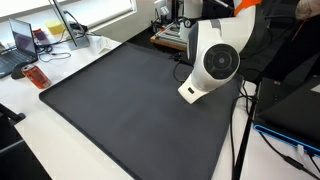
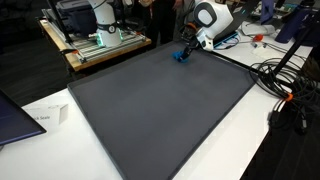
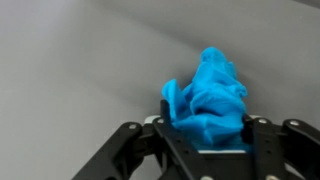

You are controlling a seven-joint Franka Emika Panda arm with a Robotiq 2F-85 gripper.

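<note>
A crumpled bright blue cloth [image 3: 210,90] sits bunched between my gripper's [image 3: 207,128] two black fingers in the wrist view, and the fingers press on both its sides. In an exterior view the gripper [image 2: 187,49] is down at the far edge of the dark grey mat [image 2: 160,110], with the blue cloth [image 2: 180,56] at its tip on the mat. In an exterior view the white arm [image 1: 212,65] hides the gripper and the cloth.
The dark mat [image 1: 120,100] covers most of a white table. Cables [image 2: 285,85] lie beside the mat. A laptop [image 1: 22,45] and a small red object [image 1: 37,77] sit off one corner. A cart with equipment [image 2: 95,35] stands behind.
</note>
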